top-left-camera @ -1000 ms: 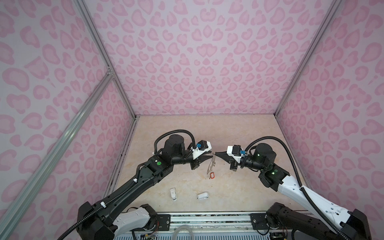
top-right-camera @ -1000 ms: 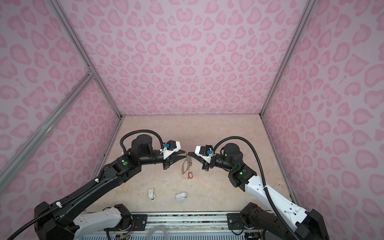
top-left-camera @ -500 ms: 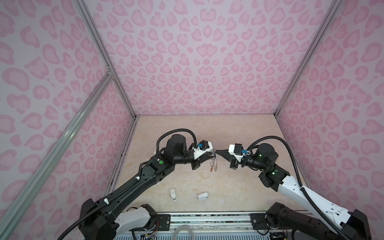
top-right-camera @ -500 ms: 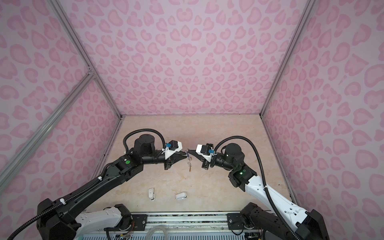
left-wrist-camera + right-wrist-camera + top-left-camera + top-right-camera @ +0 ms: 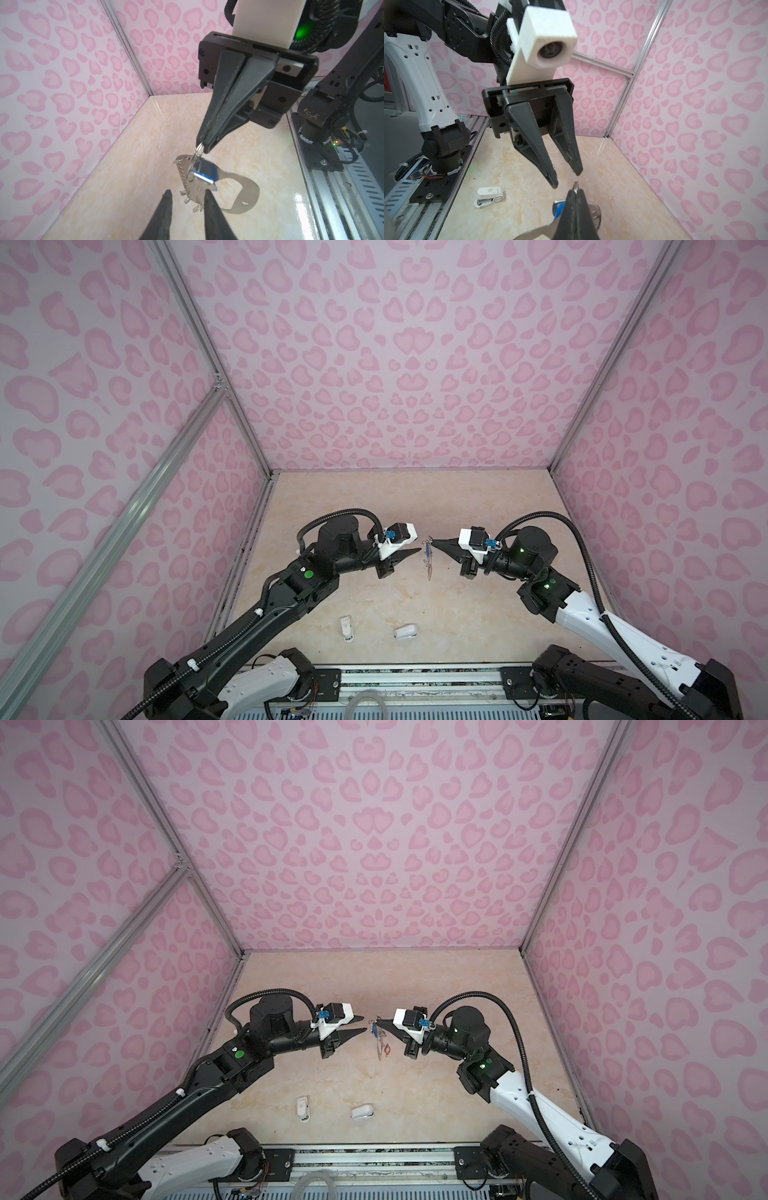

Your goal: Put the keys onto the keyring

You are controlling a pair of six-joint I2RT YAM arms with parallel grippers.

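Now the left tool point(image 5: 365, 1024), tips apart, is just to the left, while the flat grey D-shaped keyring point(image 5: 232, 206), blue-tagged silver key point(image 5: 202, 179) apparently threaded, hangs from the right tool's point(image 5: 204, 145) clamp.

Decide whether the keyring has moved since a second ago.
Yes. In a top view the keyring now hangs higher up the picture, farther from the white plastic object below it, and has turned nearly edge-on.

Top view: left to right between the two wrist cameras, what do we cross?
left wrist camera → left gripper → keyring → right wrist camera; the right gripper overlaps the keyring, so it is left out.
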